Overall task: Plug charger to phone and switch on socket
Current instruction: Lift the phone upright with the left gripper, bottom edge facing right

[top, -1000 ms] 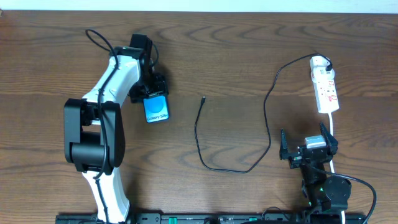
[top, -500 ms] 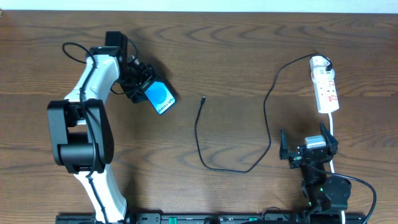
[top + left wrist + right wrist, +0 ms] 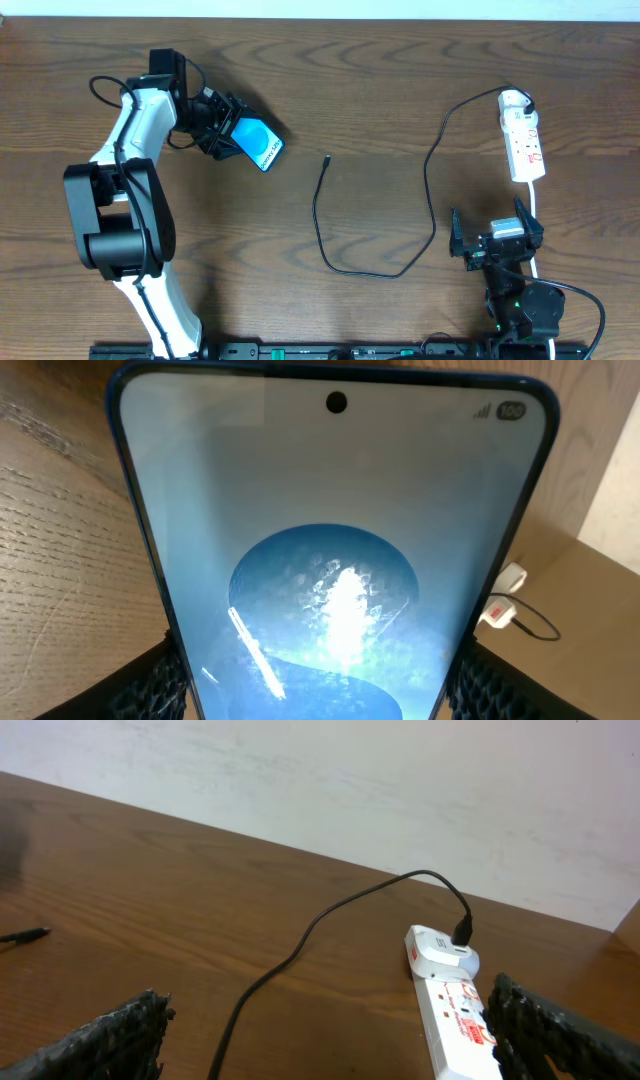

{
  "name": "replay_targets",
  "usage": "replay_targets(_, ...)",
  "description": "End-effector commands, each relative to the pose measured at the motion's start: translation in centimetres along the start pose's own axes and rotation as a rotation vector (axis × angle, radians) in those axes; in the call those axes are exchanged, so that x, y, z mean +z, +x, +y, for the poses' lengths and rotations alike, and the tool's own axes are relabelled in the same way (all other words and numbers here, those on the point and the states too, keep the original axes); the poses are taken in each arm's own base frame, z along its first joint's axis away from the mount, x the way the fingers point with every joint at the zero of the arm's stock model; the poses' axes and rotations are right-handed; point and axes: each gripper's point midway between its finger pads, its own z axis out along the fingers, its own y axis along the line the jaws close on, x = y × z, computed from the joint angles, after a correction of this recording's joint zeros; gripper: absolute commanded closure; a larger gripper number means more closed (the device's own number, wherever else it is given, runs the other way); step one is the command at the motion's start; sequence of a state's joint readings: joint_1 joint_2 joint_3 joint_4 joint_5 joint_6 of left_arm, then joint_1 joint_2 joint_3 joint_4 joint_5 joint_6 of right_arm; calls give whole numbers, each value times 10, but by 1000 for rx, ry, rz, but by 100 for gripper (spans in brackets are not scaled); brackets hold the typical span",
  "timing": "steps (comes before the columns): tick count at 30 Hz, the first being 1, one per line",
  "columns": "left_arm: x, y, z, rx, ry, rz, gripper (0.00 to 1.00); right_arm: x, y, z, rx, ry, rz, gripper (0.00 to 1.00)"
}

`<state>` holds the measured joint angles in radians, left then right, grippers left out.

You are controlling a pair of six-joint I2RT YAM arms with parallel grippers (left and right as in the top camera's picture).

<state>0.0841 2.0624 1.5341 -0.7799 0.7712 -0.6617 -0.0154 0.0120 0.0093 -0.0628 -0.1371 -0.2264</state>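
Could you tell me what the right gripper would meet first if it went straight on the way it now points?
Most likely the socket, just ahead and slightly right; the charger lies left of that line. Height is unclear.

- The phone [image 3: 256,148] sits in the left pincer [image 3: 228,135], over the desk's [image 3: 380,80] left rear.
- The charger [image 3: 316,215] lies mid-desk, running to the socket [image 3: 523,140] at right rear.
- The right pincer [image 3: 493,228] sits before the socket.

Looks like a robotics lab bench to me, not a home. 2 robot arms, left arm [image 3: 135,130] and right arm [image 3: 520,305], sit on a black rail [image 3: 300,351] at the edge of a wood-grain table [image 3: 380,80], with a plain white wall [image 3: 400,780] behind.
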Motion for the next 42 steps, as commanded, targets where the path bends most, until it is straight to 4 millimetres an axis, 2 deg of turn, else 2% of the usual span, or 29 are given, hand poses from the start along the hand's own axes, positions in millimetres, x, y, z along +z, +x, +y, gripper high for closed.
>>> replay_targets(1,-15,9,-27,17,97,30,30,0,1,0,12,2,0,1)
replay_targets(19,-27,7,-32,-173,168,77,31,0,1,-5,2,32,2,1)
replay_targets(27,-31,3,-29,-256,174,76,31,0,-5,2,44,-13,-26,1)
replay_targets(33,-31,2,-30,-278,175,76,32,0,-8,3,169,-22,-35,1)
replay_targets(38,-31,2,-30,-278,175,77,32,-2,-16,13,214,-86,-50,1)
replay_targets(42,-31,2,-30,-296,175,78,32,-4,-37,11,226,-99,-67,1)
